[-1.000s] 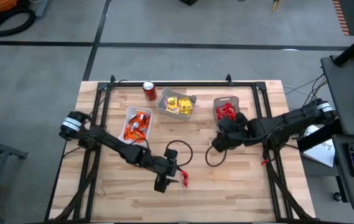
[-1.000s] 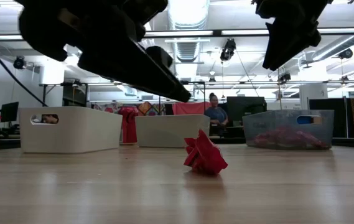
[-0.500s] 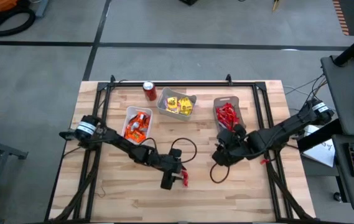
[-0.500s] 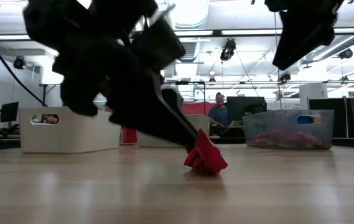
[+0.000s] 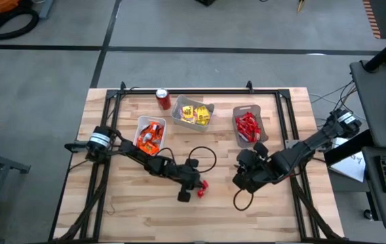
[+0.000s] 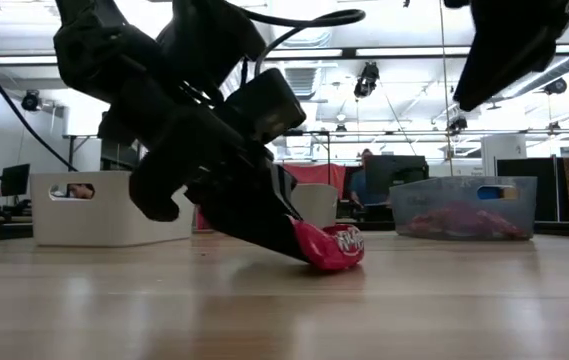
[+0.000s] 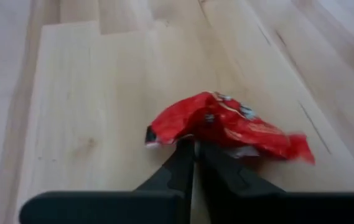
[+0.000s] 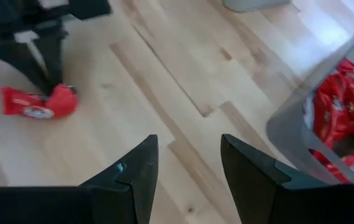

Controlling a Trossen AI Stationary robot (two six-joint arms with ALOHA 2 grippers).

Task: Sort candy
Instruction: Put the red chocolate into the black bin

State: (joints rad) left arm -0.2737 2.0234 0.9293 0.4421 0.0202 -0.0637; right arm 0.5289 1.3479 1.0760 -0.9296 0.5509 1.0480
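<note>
A red candy (image 5: 201, 184) lies on the bare table (image 5: 131, 217), in front of the yellow bin (image 5: 193, 112) and well apart from it. The left gripper (image 5: 196, 188) is pinched shut on the candy's wrapper, fingers (image 7: 186, 163) pressed together at its edge. The right gripper (image 5: 241, 181) hovers beside the candy, toward the red bin (image 5: 247, 125), with its fingers (image 8: 140, 171) spread and nothing between them. The orange bin (image 5: 149, 134) sits just beside the yellow bin, and a can (image 5: 163, 99) stands behind both.

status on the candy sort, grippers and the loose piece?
Left gripper shut on red candy, low on table. Right gripper open, empty, hovering near red bin. Nothing in the way.
</note>
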